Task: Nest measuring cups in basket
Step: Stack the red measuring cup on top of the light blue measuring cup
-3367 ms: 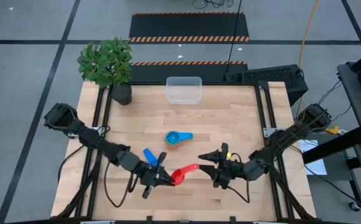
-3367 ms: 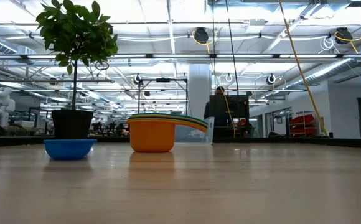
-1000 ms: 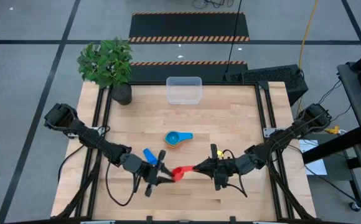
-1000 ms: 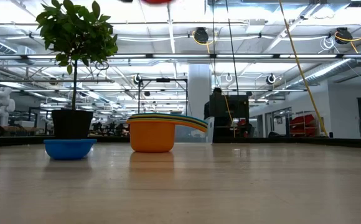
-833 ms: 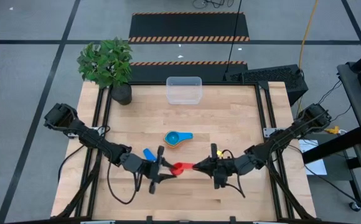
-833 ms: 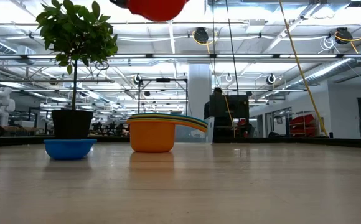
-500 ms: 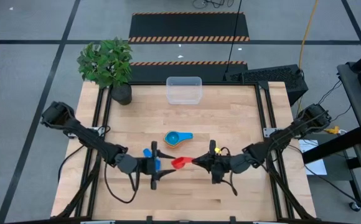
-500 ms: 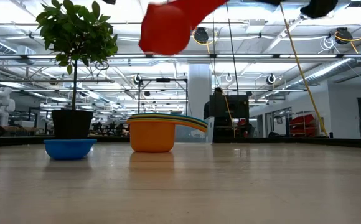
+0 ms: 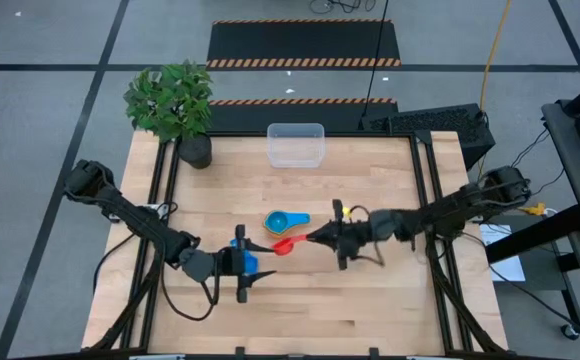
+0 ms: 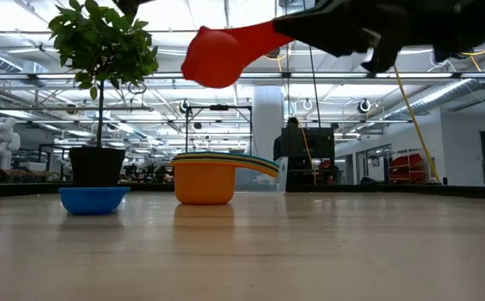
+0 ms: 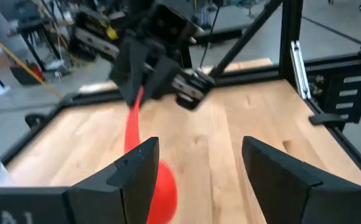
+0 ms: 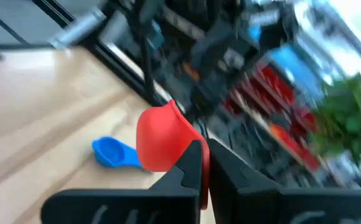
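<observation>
Pale wood table point(image 9: 300, 300) standing on grey floor point(image 9: 40, 150), seemingly workshop behind, right hand point(image 9: 313, 238) pinching red cup point(image 9: 282, 245), left hand point(image 9: 245, 263) spread.

A potted green plant point(image 9: 173, 105) in a dark pot point(image 9: 195, 150) stands at the far left corner of the wooden table point(image 9: 390, 190). Black-and-orange striped floor mats point(image 9: 304, 45) lie beyond the table.

The right end effector point(image 9: 313, 238) gripped the red cup point(image 9: 282, 245) by its handle, just beside the stacked cups point(image 9: 280, 223). The left end effector point(image 9: 250, 264) stood open over the blue cup point(image 9: 242, 260). The basket point(image 9: 295, 144) sat at the worktop's point(image 9: 370, 180) far edge.
</observation>
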### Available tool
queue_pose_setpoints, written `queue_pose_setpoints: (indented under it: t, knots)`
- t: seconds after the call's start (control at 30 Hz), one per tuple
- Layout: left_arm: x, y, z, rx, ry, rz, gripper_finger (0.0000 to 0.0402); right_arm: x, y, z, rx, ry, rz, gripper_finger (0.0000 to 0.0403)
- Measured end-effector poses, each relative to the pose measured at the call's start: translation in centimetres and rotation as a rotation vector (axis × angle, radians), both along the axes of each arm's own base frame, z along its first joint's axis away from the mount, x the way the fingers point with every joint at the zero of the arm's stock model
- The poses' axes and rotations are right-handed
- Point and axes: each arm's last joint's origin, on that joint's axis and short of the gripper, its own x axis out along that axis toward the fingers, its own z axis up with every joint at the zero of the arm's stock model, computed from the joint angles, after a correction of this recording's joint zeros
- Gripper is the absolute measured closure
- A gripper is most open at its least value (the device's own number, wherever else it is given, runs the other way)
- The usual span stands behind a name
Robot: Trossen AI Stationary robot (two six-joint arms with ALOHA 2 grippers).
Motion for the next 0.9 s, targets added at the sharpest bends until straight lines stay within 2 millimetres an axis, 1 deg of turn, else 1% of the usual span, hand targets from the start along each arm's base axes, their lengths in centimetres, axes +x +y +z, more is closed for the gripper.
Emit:
queue_pose_setpoints:
  t: [0.07,0.17,0.27,0.37,0.5,0.6,0.73,0.8,0.9]
  knots:
    - [-0.1,0.0,-0.3,-0.023,0.024,0.007,0.0167,-0.5,-1.3,-0.5,-0.021,-0.043,0.079,0.0403]
    - [-0.1,0.0,-0.3,-0.056,0.023,0.013,0.0167,-1.0,-3.1,-1.0,-0.035,-0.073,0.106,0.0403]
    - [-0.1,0.0,-0.2,-0.072,0.015,0.015,0.0167,-0.8,-4.8,-1.4,-0.035,-0.051,0.109,0.0403]
    - [0.0,-0.1,0.0,-0.100,-0.006,0.017,0.0167,-0.6,-6.0,-1.9,-0.085,-0.059,0.156,0.0403]
    - [0.0,-0.1,0.2,-0.140,-0.024,0.019,0.0167,-0.3,-7.0,-2.5,-0.182,-0.099,0.207,0.0403]
    - [0.0,-0.1,0.2,-0.150,-0.030,0.020,0.0167,-0.1,-7.7,-3.2,-0.228,-0.092,0.193,0.0403]
    - [0.0,-0.1,0.3,-0.147,-0.042,0.018,0.0167,0.2,-8.5,-3.8,-0.235,-0.115,0.155,0.0403]
    - [0.0,-0.1,0.4,-0.133,-0.047,0.014,0.0167,0.4,-8.8,-4.1,-0.225,-0.134,0.108,0.0403]
    - [0.0,-0.1,0.4,-0.127,-0.048,0.012,0.0167,0.7,-9.0,-4.9,-0.219,-0.154,0.092,0.0403]
